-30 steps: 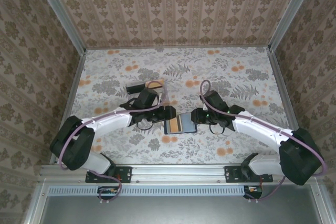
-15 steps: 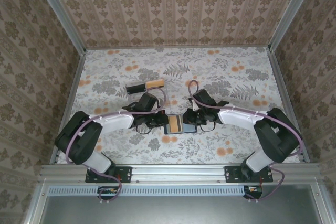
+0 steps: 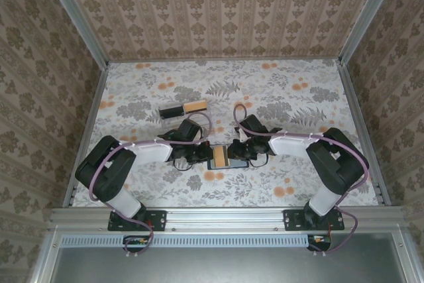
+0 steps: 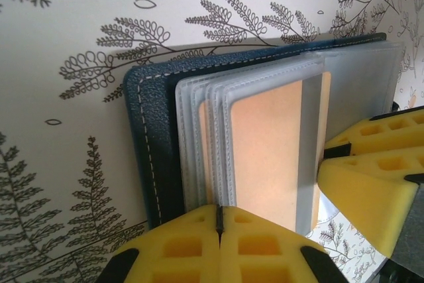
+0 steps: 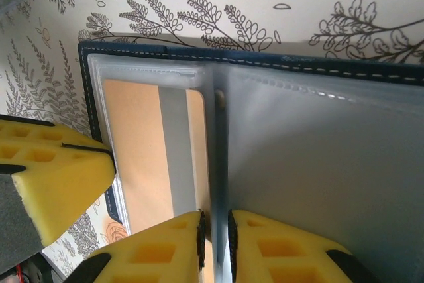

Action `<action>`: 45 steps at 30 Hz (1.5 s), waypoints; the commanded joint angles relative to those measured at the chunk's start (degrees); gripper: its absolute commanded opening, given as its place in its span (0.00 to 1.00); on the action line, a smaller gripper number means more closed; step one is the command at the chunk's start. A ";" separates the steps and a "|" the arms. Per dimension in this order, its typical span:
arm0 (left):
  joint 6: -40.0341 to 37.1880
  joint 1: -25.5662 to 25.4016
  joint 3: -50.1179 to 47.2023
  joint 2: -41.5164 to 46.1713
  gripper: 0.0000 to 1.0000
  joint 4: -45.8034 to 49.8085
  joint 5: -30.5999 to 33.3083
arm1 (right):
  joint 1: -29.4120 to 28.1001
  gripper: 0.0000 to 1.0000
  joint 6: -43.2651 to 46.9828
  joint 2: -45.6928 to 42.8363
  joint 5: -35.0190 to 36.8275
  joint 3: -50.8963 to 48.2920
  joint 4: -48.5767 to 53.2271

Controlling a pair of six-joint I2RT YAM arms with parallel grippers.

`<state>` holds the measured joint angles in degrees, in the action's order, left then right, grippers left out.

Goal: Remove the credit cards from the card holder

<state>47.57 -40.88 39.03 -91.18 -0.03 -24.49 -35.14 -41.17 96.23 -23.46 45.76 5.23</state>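
Left pincer [image 4: 218, 220] is clenched, its yellow pads pressed flat together on the bottom edge of the clear sleeves [image 4: 199, 130] of the card holder [image 4: 149, 150], seemingly pinching one sleeve leaf. Right pincer [image 5: 215, 226] is nearly closed, with a thin slit between the pads, which stand either side of the sleeve fold at the holder's spine. The card holder lies open and flat on the surface [image 3: 298, 97], about midway between the left and right edges and nearer the near edge than the far one, with one pincer on each side. A tan-orange card [image 4: 265, 144] with a grey band [image 5: 175, 144] sits inside a sleeve. White stitching [image 4: 147, 164] runs round the navy cover. A black card [image 3: 171, 111] and a second tan-orange card [image 3: 196, 105] lie end to end, in a clear plastic tray beyond the left pincer toward the far edge, any print too small to read.
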 commanded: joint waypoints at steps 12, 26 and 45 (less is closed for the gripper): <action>-0.26 -0.08 1.58 -1.82 0.00 5.48 1.86 | 1.79 0.00 -0.63 -0.83 -1.98 -0.40 -0.27; -0.99 0.47 1.67 -2.11 0.00 6.10 1.49 | 3.32 0.09 0.03 -1.94 -2.98 -2.28 -0.56; -1.67 0.28 3.92 1.92 0.03 8.85 2.24 | 3.41 0.00 -1.29 0.29 -4.15 -2.91 -4.15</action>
<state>47.35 -40.77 41.36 -91.50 4.36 -23.90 -32.03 -42.44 96.88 -27.90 43.92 0.12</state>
